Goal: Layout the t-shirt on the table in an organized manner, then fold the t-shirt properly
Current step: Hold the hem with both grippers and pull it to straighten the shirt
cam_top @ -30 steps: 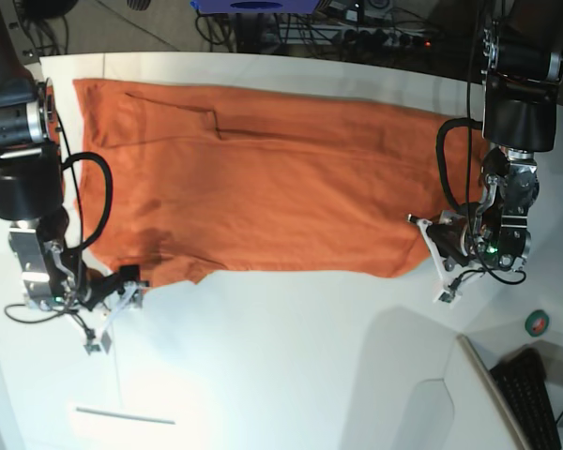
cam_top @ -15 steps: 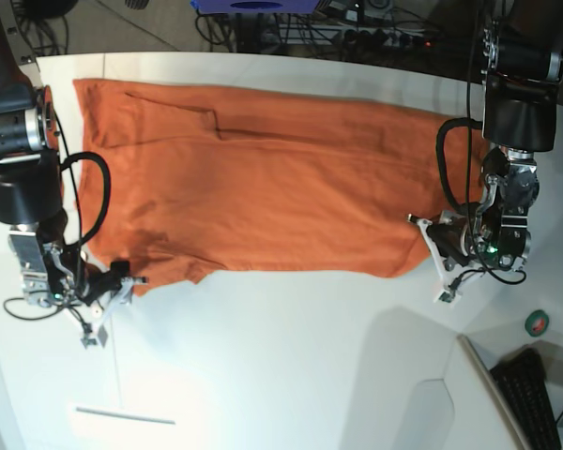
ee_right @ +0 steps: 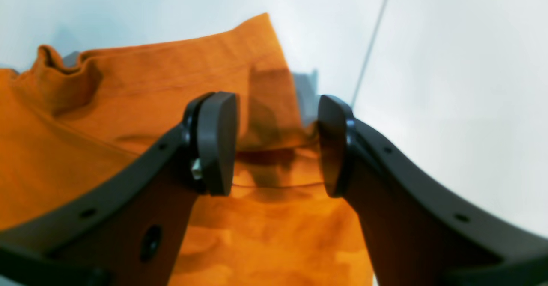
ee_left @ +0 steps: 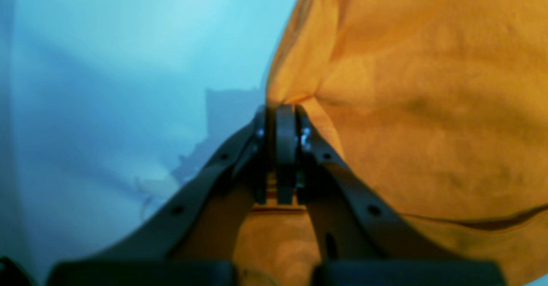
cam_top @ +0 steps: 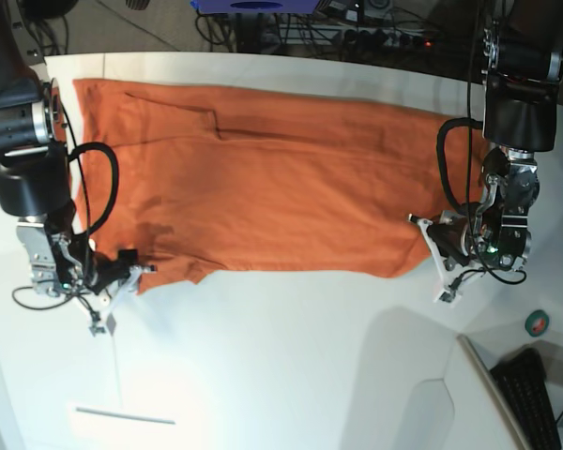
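Two pincers work the t-shirt (cam_top: 263, 187): left pincer (ee_left: 284, 119) pinches its edge, right pincer (ee_right: 276, 144) stands spread over a corner. If the right one closes shallow, the cloth may slip onto the bench (cam_top: 291, 356).

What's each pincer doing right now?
Left pincer: closed, pinching the t-shirt edge.
Right pincer: open, straddling the t-shirt's corner, not gripping yet.

Table (cam_top: 291, 366): white, matte (thin seam line near one end). Lying on it: one orange t-shirt (cam_top: 263, 197), spread flat, lengthwise.
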Motion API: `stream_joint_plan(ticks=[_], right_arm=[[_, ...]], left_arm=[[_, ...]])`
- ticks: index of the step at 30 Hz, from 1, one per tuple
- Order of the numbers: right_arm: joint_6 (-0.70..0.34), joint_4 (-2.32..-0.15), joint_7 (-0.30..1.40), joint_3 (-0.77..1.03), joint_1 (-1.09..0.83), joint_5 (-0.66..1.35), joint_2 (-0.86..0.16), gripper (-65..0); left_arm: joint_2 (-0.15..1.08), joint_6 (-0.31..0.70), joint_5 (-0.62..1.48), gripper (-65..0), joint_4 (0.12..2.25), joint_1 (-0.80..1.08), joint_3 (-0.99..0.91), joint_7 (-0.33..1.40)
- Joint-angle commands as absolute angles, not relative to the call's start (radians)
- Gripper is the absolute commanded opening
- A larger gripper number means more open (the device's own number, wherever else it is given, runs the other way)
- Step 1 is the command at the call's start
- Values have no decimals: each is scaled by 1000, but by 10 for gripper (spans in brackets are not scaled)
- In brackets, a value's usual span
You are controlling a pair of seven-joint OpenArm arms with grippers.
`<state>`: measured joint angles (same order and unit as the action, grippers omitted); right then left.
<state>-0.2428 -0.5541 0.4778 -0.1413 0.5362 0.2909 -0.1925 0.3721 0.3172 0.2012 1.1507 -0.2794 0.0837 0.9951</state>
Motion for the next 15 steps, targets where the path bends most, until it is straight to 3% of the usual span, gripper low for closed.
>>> stream_joint_plan(ticks=[1,3,6,15], right_arm=[[-242,-565,461,-136,567,298,-200,-384],[-242,-565,461,-136,568,298,-200,-456],[-242,-565,461,-134,572,300,-200,-636],[-234,-601,492,-133,579,302,-200,-650]], left_arm=[[389,314,199,-650,1165,-300,76,987],[390,314,199,-650,1165,-300,76,987],[392,314,199,-650,1165,-300,76,987],[392,312,189,-650,1168,-302,76,987]])
